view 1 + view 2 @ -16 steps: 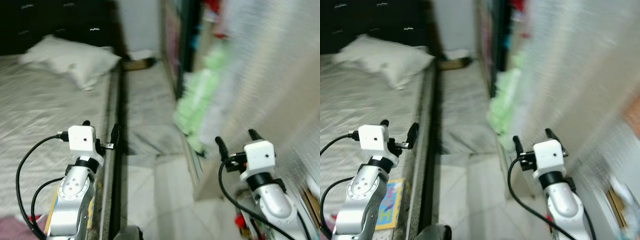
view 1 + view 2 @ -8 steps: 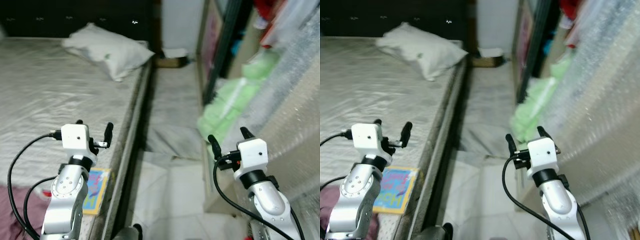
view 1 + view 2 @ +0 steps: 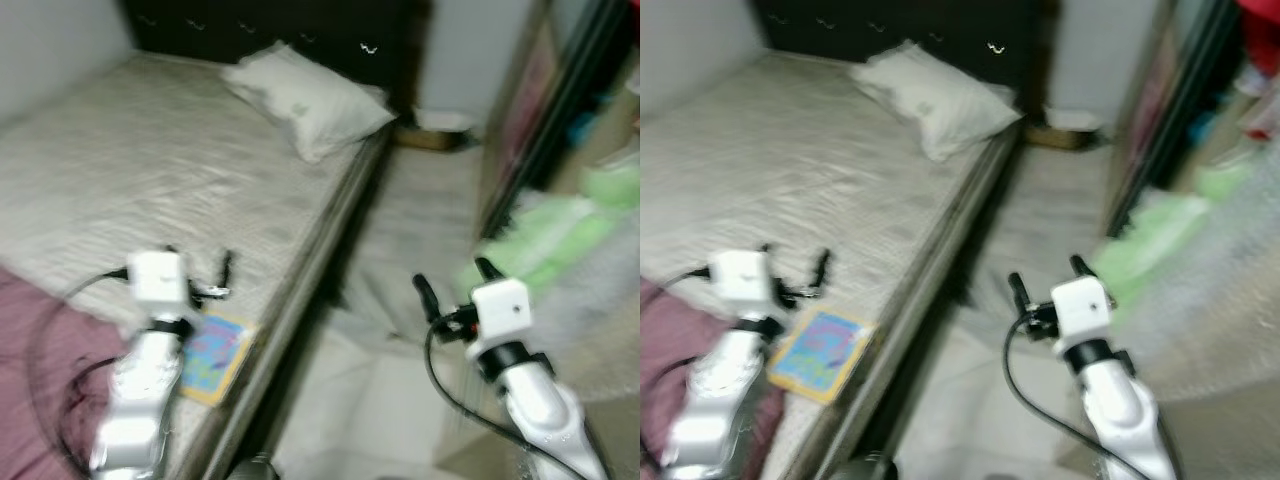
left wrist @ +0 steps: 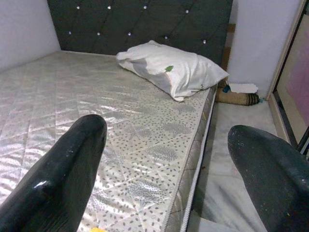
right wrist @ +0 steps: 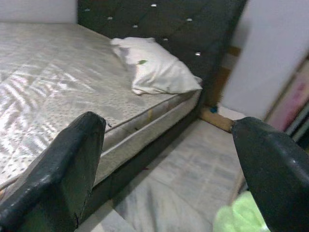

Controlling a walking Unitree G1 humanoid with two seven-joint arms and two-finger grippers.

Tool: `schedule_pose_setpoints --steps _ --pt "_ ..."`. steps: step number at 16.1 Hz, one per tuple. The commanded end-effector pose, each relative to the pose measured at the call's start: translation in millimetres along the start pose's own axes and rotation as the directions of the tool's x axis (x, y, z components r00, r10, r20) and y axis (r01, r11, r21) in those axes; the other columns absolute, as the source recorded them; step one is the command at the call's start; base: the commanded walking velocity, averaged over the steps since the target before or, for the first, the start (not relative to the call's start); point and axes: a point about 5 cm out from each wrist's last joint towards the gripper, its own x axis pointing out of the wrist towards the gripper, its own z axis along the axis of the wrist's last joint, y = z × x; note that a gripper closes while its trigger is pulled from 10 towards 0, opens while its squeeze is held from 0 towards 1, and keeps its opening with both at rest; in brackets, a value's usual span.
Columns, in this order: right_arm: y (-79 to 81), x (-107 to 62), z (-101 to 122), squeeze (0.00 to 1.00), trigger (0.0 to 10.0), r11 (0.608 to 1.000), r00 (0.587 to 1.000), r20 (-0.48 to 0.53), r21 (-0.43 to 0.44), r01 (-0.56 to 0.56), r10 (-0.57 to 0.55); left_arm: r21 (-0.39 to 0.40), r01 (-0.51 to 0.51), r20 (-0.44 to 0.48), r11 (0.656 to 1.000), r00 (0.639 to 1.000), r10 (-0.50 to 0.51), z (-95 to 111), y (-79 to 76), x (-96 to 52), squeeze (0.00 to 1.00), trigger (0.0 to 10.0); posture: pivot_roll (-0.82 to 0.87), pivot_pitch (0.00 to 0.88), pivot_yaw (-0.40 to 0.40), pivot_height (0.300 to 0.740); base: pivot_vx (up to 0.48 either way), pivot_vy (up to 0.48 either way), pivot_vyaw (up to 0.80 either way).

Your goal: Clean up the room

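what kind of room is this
Most likely a bedroom: a bed with a bare quilted mattress, a white pillow lying against a dark tufted headboard, and what looks like a wardrobe across a narrow strip of floor.

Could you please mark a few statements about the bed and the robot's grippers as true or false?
1. A white pillow lies on the mattress near the dark headboard. True.
2. The right gripper is clamped on the pillow. False: it is open and holds nothing.
3. A colourful book lies near the mattress edge. True.
4. The left gripper is shut. False: its fingers are spread.
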Motion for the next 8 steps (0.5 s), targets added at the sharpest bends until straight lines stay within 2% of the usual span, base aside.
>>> schedule_pose_setpoints --steps 1,8 --pt "1.9 3.1 4.8 0.00 10.0 1.000 1.000 0.025 0.009 -0.011 0.010 0.016 -0.016 0.011 1.000 1.000 0.016 3.4 7.9 0.6 0.00 10.0 -0.05 0.026 -0.002 0.740 0.000 0.000 0.80" --pt "2.7 25.9 10.8 0.00 10.0 0.999 0.996 0.078 0.005 -0.036 0.035 0.022 -0.040 0.048 0.999 0.998 0.039 8.1 8.8 11.0 0.00 10.0 -0.04 0.000 -0.005 0.740 0.000 0.000 0.80"
